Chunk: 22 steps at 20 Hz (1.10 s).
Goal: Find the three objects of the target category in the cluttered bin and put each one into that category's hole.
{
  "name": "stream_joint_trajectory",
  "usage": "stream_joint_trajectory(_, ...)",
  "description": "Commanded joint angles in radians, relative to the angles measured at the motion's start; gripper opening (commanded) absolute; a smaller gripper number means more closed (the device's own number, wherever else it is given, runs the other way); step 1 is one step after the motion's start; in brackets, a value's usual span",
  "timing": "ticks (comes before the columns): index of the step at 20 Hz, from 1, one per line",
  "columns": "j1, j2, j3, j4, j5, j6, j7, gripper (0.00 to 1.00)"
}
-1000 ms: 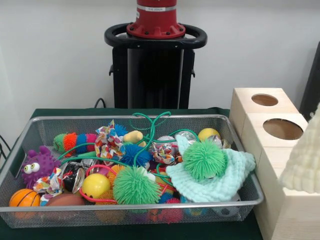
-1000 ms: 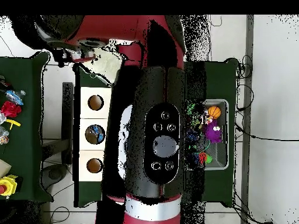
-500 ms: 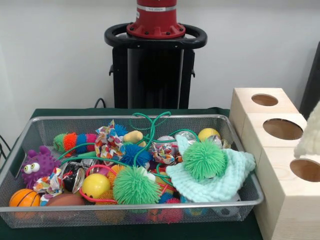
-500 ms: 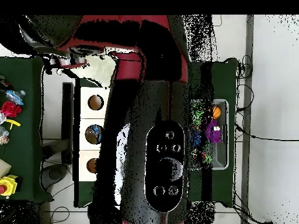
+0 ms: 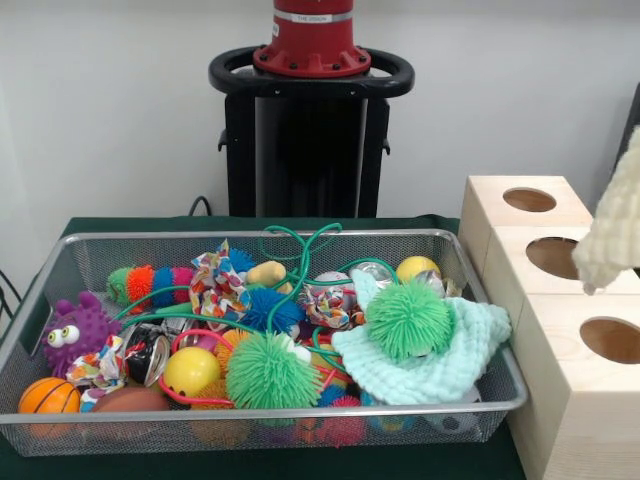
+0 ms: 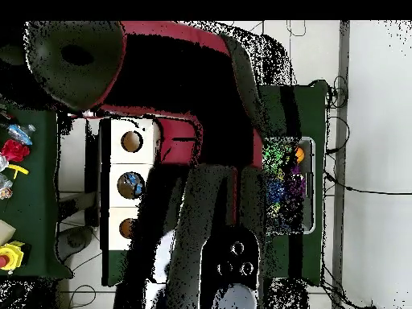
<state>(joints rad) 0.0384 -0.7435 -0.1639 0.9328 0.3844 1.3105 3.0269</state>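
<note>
The wire-mesh bin [image 5: 262, 410] stands on the green table, full of toys. It holds two green spiky balls [image 5: 407, 318] [image 5: 268, 371], a mint knitted cloth [image 5: 452, 362], a purple spiky monster [image 5: 78, 330], a small basketball [image 5: 48, 397], a yellow ball [image 5: 191, 370] and a green cord. A cream knitted cloth [image 5: 612, 235] hangs in the air at the right edge, over the middle wooden box. Neither view shows the gripper. In the overhead view the arm [image 6: 201, 201] hides most of the bin [image 6: 310, 189].
Three pale wooden boxes [image 5: 497, 217] with round holes stand in a row right of the bin, and they also show in the overhead view [image 6: 129, 165]. The robot's pedestal [image 5: 308, 120] stands behind the bin. Loose toys [image 6: 14, 150] lie on a side table.
The cream cloth has risen and moved from over the nearest box to over the middle box, baring the nearest hole. In the overhead view the arm has swung toward the picture's bottom.
</note>
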Motion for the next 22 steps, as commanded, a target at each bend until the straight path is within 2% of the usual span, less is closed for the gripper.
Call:
stream_joint_trajectory(1,-0.058,-0.130,0.017,0.480,-0.097,-0.164,-0.354,0.00)
stream_joint_trajectory(6,-0.108,-0.176,0.060,0.580,-0.140,-0.236,-0.459,0.00)
stream_joint_trajectory(13,-0.164,-0.241,0.110,0.682,-0.145,-0.276,-0.553,0.00)
stream_joint_trajectory(18,-0.200,-0.280,0.130,0.738,-0.149,-0.279,-0.627,0.00)
stream_joint_trajectory(22,-0.217,-0.281,0.142,0.752,-0.161,-0.294,-0.636,0.00)
